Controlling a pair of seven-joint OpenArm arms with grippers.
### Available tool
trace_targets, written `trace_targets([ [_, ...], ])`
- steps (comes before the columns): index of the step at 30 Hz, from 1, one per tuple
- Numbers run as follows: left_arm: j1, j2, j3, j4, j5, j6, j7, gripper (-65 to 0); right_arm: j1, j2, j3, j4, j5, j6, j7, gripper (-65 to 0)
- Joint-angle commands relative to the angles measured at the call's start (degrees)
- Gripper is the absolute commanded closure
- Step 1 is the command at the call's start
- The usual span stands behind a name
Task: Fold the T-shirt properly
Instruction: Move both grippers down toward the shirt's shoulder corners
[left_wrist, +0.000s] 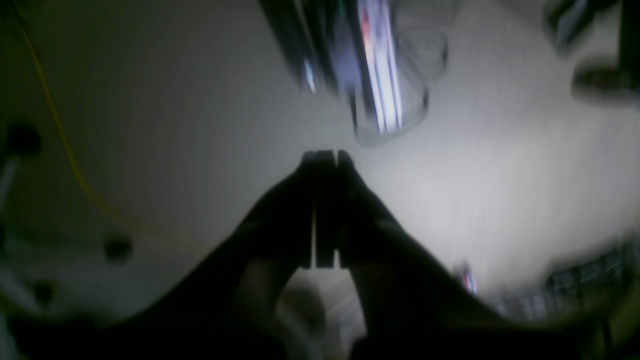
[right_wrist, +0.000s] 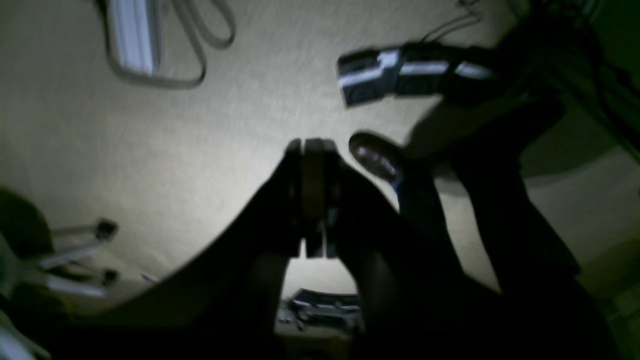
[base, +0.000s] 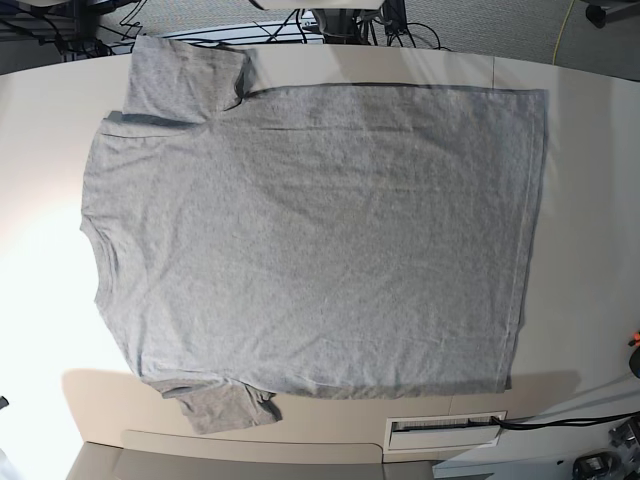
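Both sets of jaws, left (left_wrist: 324, 156) and right (right_wrist: 312, 145), are pressed together and empty, so they should spread before pinching the flat T-shirt (base: 310, 240) by the two corners of one edge.

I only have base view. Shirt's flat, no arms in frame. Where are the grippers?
Observer: Both are off the shirt. The left gripper is shut on nothing, pointing at the floor.
Operator: Right one?
Observer: The right gripper is shut too, empty, over bare floor.
Operator: Shirt state?
Observer: The T-shirt lies spread flat on the table, plain side up, unfolded; neither wrist view shows it.
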Motion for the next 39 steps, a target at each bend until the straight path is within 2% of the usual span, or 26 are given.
trace_targets([
  [1, 1.36, -1.33, -0.13, 2.34, -0.02, -0.20, -1.18, 0.0, -2.75, 1.79, 0.13, 2.08, 0.11, -0.13, -0.07, 0.0],
  [5, 7.65, -4.72, -0.28, 10.32, -0.02, -0.20, -1.22, 0.0, -11.63, 4.22, 4.44, 12.09, 0.13, -0.13, 0.09, 0.0],
  [8, 13.03, -6.99, -1.86, 17.40, -0.02, -0.24, -1.18, 0.0, -18.67, 4.74, 11.45, 20.33, 1.20, 0.13, 0.11, 0.0],
  [11, 18.38, -9.55, -4.96, 25.53, -0.02, -0.46, -1.16, 0.0, -24.83, 5.81, 19.08, 28.94, 3.74, 2.56, 0.09, 0.0],
  [16, 28.52, -14.45, -13.99, 40.48, -0.02, -0.44, -0.48, 0.0, -33.44, 7.74, 33.03, 42.40, 8.17, 5.49, -1.18, 0.0],
  [19, 33.48, -16.87, -21.31, 48.98, -0.50, -0.44, 2.67, 0.0, -37.40, 7.82, 42.69, 49.72, 12.52, 9.07, -4.28, 0.0],
  [22, 33.48, -18.14, -29.22, 56.24, -3.21, -1.38, 4.79, 0.0, -40.13, 7.82, 52.30, 55.93, 19.67, 13.09, -7.82, 0.0],
  [24, 33.48, -18.14, -34.45, 60.28, -5.62, -5.38, 5.33, 0.0, -40.39, 7.67, 58.47, 58.80, 24.48, 15.28, -9.27, 0.0],
  [27, 33.48, -18.01, -41.31, 65.02, -11.10, -14.05, 8.96, 0.0, -40.39, 6.97, 67.19, 61.79, 30.73, 18.16, -9.97, 0.0],
  [32, 33.48, -18.03, -49.75, 70.58, -21.35, -25.07, 8.92, 0.0, -37.44, 4.46, 78.64, 64.06, 38.14, 23.19, -10.75, 0.0],
  [36, 33.48, -18.01, -51.98, 71.78, -28.81, -33.70, 8.94, 0.0, -32.09, 2.40, 82.99, 64.04, 43.52, 24.74, -11.34, 0.0],
  [39, 28.48, -17.53, -51.89, 71.76, -32.74, -37.37, 9.01, 0.0, -27.26, 1.42, 83.21, 64.04, 46.69, 24.74, -13.94, 0.0],
])
